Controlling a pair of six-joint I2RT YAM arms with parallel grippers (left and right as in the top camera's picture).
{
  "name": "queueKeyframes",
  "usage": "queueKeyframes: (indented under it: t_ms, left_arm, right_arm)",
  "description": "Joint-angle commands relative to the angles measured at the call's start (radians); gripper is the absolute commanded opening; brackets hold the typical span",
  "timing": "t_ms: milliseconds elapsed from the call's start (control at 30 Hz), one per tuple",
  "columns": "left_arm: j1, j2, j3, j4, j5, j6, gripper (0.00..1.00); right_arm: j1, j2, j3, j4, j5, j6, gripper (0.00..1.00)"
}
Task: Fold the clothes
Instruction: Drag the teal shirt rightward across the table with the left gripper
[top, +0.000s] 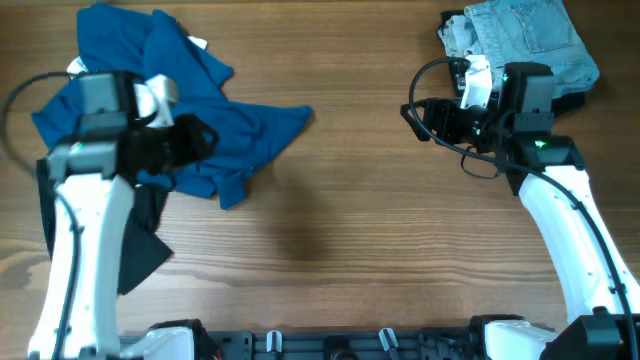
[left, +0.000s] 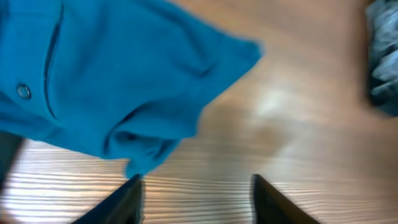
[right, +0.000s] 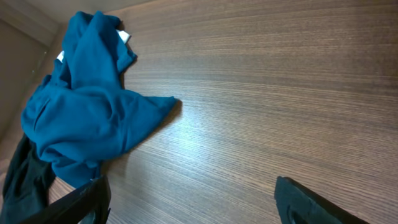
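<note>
The teal-blue shirt (top: 180, 90) lies crumpled at the table's far left, one corner pointing right. It also shows in the left wrist view (left: 106, 74), with a small button on its placket, and in the right wrist view (right: 87, 118). My left gripper (top: 205, 138) hovers over the shirt's lower part; its fingers (left: 196, 199) are open and empty, with bare wood between them and the cloth's lowest fold just beyond the left finger. My right gripper (top: 425, 118) is open and empty over bare table at the far right, well apart from the shirt; its fingers (right: 193, 202) frame bare wood.
Pale denim jeans (top: 525, 40) lie bunched at the far right corner, behind my right arm. A dark cloth (top: 135, 240) lies under my left arm near the left edge. The wooden table (top: 340, 220) stretches between the arms.
</note>
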Motion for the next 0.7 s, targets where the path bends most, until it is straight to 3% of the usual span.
queueKeyframes:
  t_ms: [0,233,467,567,667]
  left_arm:
    - [-0.06,0.098,-0.016,0.015,-0.202,0.034,0.68]
    - [-0.069,0.275,-0.017,0.044,-0.39,-0.207,0.72]
    - [-0.069,0.364,-0.037,0.067,-0.421,-0.284,0.7]
    - [-0.069,0.371,-0.043,0.093,-0.422,-0.285,0.44]
    - [-0.069,0.371,-0.043,0.103,-0.42,-0.285,0.05]
  right_arm:
    - [0.003,0.008,0.015,0.002,-0.02,-0.003,0.87]
    - [0.003,0.008,0.015,-0.016,-0.012,-0.003,0.9]
    - [0.003,0.008,0.015,-0.034,0.034,-0.004,0.92]
    - [0.003,0.008,0.015,-0.031,0.034,-0.004,0.92]
    - [0.003,0.008,0.015,-0.031,0.034,-0.003,0.92]
